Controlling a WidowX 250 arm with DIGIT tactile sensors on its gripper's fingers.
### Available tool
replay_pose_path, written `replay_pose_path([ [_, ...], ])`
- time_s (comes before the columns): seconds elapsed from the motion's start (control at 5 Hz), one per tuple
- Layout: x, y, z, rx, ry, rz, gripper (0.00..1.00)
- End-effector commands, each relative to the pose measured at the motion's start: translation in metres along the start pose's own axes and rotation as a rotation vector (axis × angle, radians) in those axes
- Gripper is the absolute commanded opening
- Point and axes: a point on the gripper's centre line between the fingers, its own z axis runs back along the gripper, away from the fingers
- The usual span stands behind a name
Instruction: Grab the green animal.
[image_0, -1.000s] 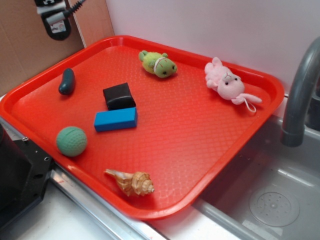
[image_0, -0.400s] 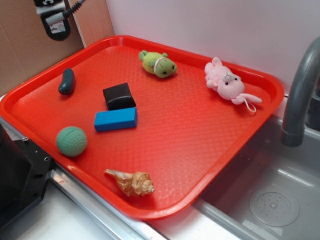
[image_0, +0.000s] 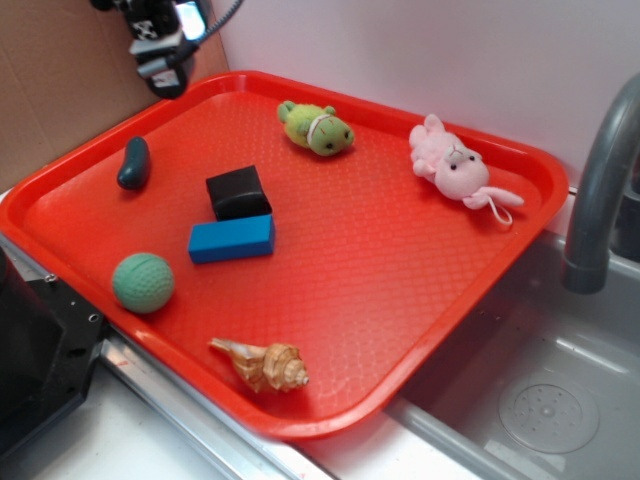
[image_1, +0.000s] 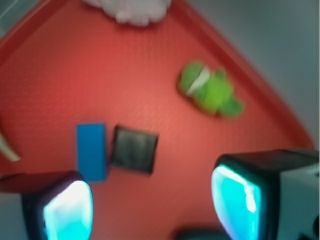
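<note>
While the small yellow-green plush animal (image_0: 316, 127) lies near the far edge of the red plastic tray (image_0: 420, 300), the gripper (image_0: 165, 65) hangs above the far-left corner. Seen from the wrist, the fingers (image_1: 67, 210) stand wide apart, empty, the plush animal (image_1: 210, 92) beyond them.

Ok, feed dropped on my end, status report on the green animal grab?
Claw open, empty, high over tray's far-left corner. Green animal lying free near back rim, untouched. Path clear; black block sits off to the side.
</note>
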Motion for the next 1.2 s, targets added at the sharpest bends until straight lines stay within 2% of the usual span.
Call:
replay_pose_path([
  [0.0, 0.019, 0.054, -0.048, 0.046, -0.028, -0.108, 1.0],
  [0.2, 0.024, 0.067, -0.063, 0.014, -0.059, -0.106, 1.0],
  [0.4, 0.032, 0.077, -0.076, 0.02, -0.101, -0.125, 1.0],
  [0.8, 0.052, 0.068, -0.121, -0.028, -0.092, -0.198, 1.0],
  [1.0, 0.055, 0.056, -0.114, -0.008, -0.064, -0.229, 0.0],
])
